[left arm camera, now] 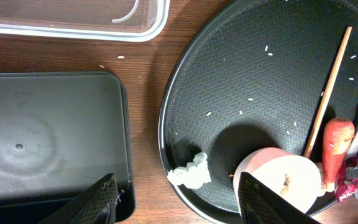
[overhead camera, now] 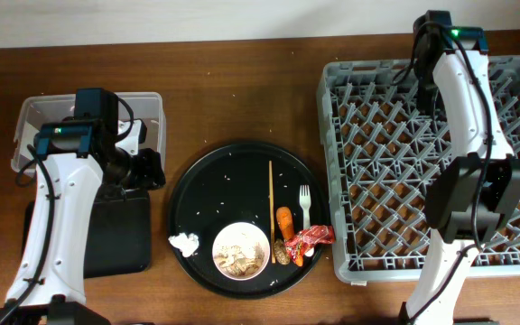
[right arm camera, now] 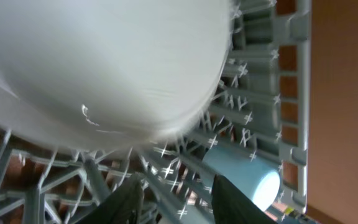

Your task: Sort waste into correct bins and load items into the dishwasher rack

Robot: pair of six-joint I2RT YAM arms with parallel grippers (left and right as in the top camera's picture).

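Note:
On the round black tray [overhead camera: 206, 194] lie a chopstick [overhead camera: 270, 194], a white fork [overhead camera: 304, 206], a carrot piece [overhead camera: 284, 221], a red wrapper [overhead camera: 311, 238], a brown lump [overhead camera: 281, 254], a tissue wad [overhead camera: 184, 242] and a white bowl [overhead camera: 240, 250] holding rice scraps. My left gripper [left arm camera: 185, 205] is open, well above the tray's left rim, with the tissue wad [left arm camera: 190, 171] just ahead of it. My right gripper [right arm camera: 179, 202] is open inside the grey dishwasher rack [overhead camera: 368, 135], with only rack bars between its fingers. A blurred pale dish [right arm camera: 104, 62] fills the view above it. A light blue cup [right arm camera: 244, 177] lies in the rack beside it.
The flat black tray [overhead camera: 116, 235] lies front left and the clear tub [overhead camera: 34, 117] behind it, under my left arm. My right arm stretches over the rack's right half and hides part of its floor. The round tray sits right up against the rack.

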